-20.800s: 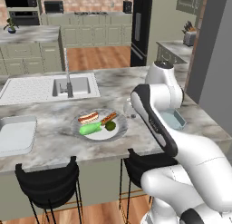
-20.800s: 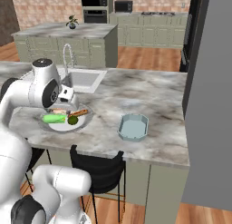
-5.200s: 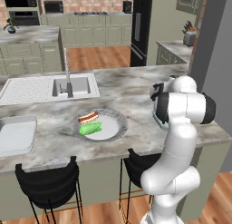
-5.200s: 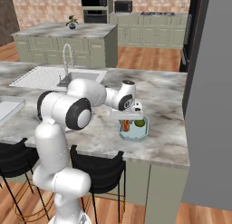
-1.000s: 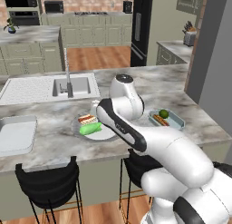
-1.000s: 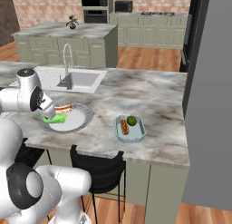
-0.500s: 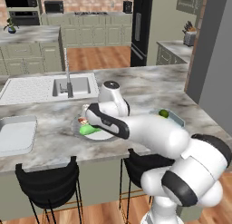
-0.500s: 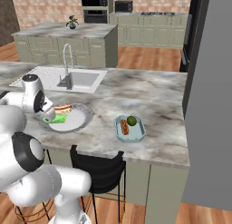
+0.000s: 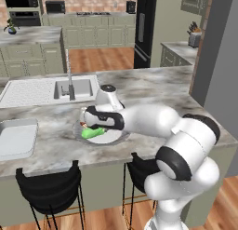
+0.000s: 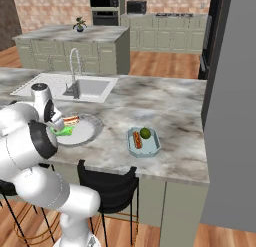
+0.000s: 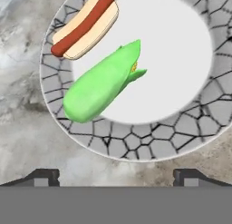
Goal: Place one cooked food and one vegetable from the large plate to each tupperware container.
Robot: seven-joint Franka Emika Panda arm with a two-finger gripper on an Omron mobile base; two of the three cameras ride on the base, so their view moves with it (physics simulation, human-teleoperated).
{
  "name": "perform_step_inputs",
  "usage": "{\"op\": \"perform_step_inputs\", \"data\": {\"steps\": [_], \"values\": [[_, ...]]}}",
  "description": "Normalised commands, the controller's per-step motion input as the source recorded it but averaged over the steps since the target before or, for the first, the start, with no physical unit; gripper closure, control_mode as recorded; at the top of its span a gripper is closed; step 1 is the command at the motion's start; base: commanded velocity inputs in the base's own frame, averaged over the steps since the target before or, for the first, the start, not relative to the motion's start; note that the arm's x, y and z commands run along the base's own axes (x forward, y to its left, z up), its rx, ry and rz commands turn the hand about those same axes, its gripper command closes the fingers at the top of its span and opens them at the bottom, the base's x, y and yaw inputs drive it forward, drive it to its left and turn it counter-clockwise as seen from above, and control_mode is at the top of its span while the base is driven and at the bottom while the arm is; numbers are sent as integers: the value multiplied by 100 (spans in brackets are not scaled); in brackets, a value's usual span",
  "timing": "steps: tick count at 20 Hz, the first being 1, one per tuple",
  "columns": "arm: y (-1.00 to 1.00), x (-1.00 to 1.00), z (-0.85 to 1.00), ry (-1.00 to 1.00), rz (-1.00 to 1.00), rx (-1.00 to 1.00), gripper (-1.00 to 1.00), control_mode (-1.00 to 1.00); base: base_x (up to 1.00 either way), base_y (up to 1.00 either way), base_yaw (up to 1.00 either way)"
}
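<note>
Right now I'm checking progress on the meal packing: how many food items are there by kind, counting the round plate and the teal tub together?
Cooked food: 2, the hot dog in a tan bun on the round grey-white plate and the orange-brown sausage stick in the pale teal tub.
Vegetables: 2, the long light-green vegetable and the small dark green round one.
Total: 4.

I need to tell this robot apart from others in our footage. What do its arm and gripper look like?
The arm is glossy white, built of thick rounded segments with dark bands at the joints, one plain on the elbow. The hand is white with a dark band around it. The gripper has two small dark, blocky fingertips. No loose cables or markings are visible.
</note>
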Motion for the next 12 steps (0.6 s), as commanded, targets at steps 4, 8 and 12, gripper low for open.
{"op": "perform_step_inputs", "data": {"steps": [4,8,12], "values": [[0,27,-28,2,0,0,-100,-100,0,0,0],[10,34,-31,2,0,0,-100,-100,0,0,0],[18,23,-28,0,0,0,-100,-100,0,0,0]]}}
